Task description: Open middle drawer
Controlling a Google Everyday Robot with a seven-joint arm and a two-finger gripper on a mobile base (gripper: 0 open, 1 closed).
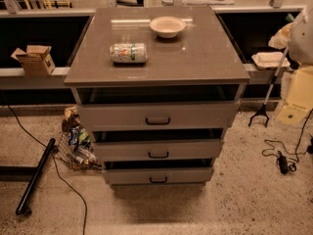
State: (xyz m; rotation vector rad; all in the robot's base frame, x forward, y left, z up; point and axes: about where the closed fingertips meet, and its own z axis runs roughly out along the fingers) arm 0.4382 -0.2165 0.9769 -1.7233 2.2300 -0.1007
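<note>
The grey cabinet (156, 58) has three stacked drawers. The middle drawer (195, 150) is the mid-sized grey front with a small dark bar handle (158, 154). A dark gap shows above its front. The taller top drawer (205, 115) is above it and the shortest bottom drawer (190, 175) is below. My arm comes in at the right edge, and my gripper (294, 104) is the pale shape there, right of the cabinet and well away from the handles.
A white bowl (167, 26) and a lying can (128, 53) sit on the cabinet top. A bag of litter (76, 143) and a black pole (35, 176) lie on the floor at left. A reach-grabber tool (266, 97) and cables (281, 158) are at right.
</note>
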